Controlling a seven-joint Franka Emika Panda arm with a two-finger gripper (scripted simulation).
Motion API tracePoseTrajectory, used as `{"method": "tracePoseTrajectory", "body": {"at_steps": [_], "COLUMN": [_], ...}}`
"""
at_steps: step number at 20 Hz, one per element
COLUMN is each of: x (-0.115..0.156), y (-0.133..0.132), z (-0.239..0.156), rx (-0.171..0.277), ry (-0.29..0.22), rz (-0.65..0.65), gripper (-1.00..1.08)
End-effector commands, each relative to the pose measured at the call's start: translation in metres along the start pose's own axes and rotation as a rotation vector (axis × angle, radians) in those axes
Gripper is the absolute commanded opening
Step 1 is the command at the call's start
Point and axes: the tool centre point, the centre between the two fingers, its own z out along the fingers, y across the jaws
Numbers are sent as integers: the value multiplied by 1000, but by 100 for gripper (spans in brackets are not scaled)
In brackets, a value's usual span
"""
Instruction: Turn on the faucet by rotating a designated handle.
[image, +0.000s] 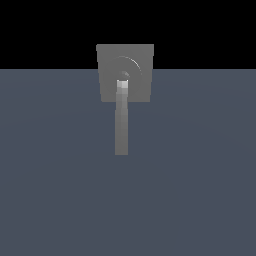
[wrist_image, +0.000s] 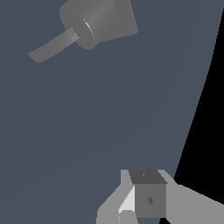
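In the exterior view the faucet is a square grey plate with a round boss at its centre. Its handle, a long straight grey bar that is lighter at the hub, points from the boss toward the camera. The arm does not appear there. The wrist view shows the faucet and the handle far from my gripper, with bare floor between them. Only blocky finger parts poke into that frame, close together and touching nothing; the gap between them is not clear.
A flat blue-grey floor spreads around the faucet, and beyond its far edge is black. No other objects are in view.
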Motion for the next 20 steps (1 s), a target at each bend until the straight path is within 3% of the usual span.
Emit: {"method": "tracePoseTrajectory", "body": {"at_steps": [1,10,20], "x": [3,25,76], "y": [7,19,3], "z": [-12,-60,-107], "rx": [-116,-496,-842], "ry": [-33,-224,-559], "rz": [-78,-389,-784], "gripper": [-100,-100,-100]}}
